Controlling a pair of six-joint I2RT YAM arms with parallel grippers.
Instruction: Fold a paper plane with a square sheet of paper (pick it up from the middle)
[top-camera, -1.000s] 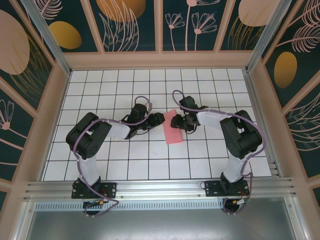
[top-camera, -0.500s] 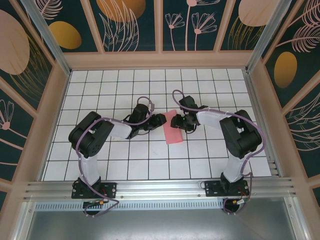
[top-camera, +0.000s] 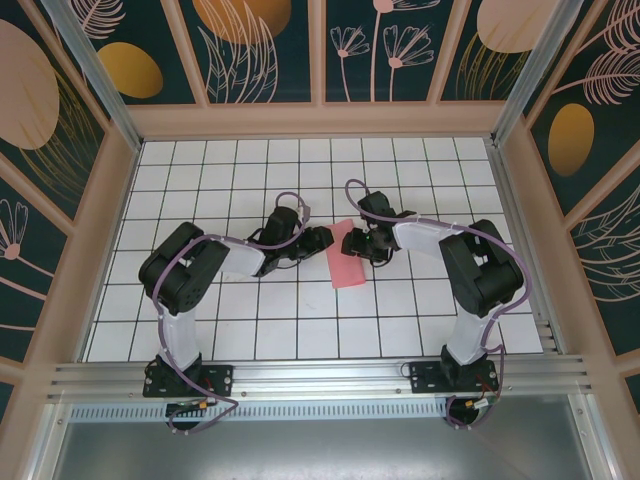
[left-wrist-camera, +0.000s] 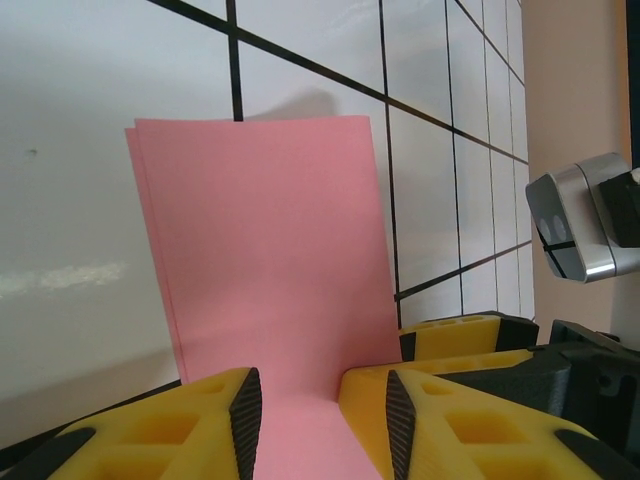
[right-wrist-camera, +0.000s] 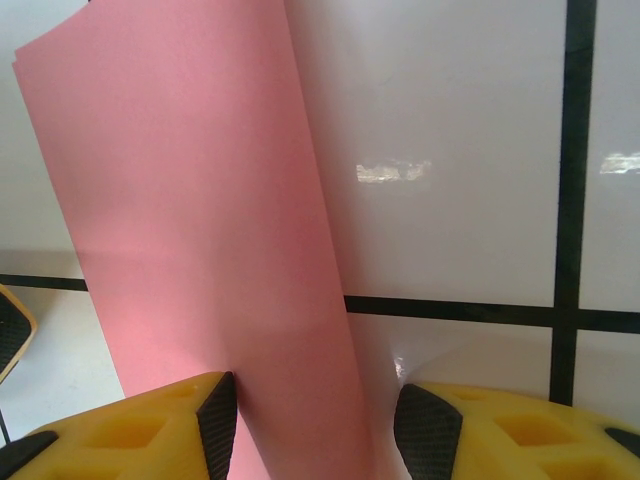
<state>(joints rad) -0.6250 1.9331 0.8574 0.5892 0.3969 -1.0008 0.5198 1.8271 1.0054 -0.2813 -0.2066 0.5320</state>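
**Here, two grippers meet over a folded pink sheet**

The sheet (top-camera: 347, 270), doubled into a narrow rectangle, lies near the middle of the tiled table (top-camera: 200, 170). Its far end sits between the left gripper (top-camera: 324, 238) and the right gripper (top-camera: 353, 244).

From the left wrist, the paper runs up out of the gap between that gripper's yellow fingers (left-wrist-camera: 245, 415). The jaws stand apart, with two layers showing along the sheet's left edge. From the right wrist, the sheet also passes between parted jaws. It reaches from the left pad (right-wrist-camera: 216, 415) almost to the other, and its long edge curls up off the tiles. Whether either gripper actually bears on the paper cannot be told from these angles.

Both arms are folded sharply at the elbow and reach low and inward. The left arm (top-camera: 190, 270) comes in from the left and the right arm (top-camera: 480, 265) from the right, their wrists nearly nose to nose.

The sheet's near end lies free, pointing toward the bases. Bare tiles surround it on every side, and the walls stand well apart from it.
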